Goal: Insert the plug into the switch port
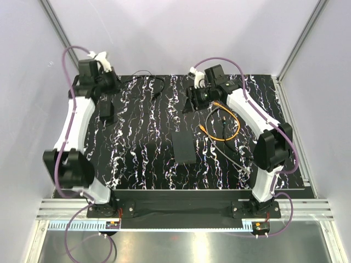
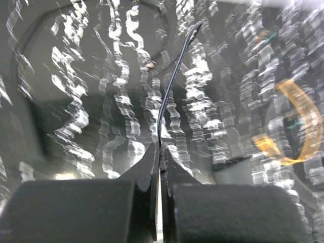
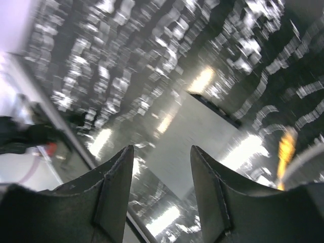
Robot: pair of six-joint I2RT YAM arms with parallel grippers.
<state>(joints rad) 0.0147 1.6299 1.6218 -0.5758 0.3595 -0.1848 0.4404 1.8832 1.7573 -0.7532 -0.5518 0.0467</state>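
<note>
Left tool, bottom centre, grips a thin black cord. Right tool stands open below a flat matte-black rectangular box at frame centre.

One counter, marbled black and white. Two arms stand on it: one left arm and one right arm. There are two claws, one to each arm, the left claw and the right claw, and each has two fingers. One flat black box. One small black block. Two thin black cords. One orange cable, lying in a single loop. Possibly one pale cable too, though it is hard to tell from the marbling.
</note>
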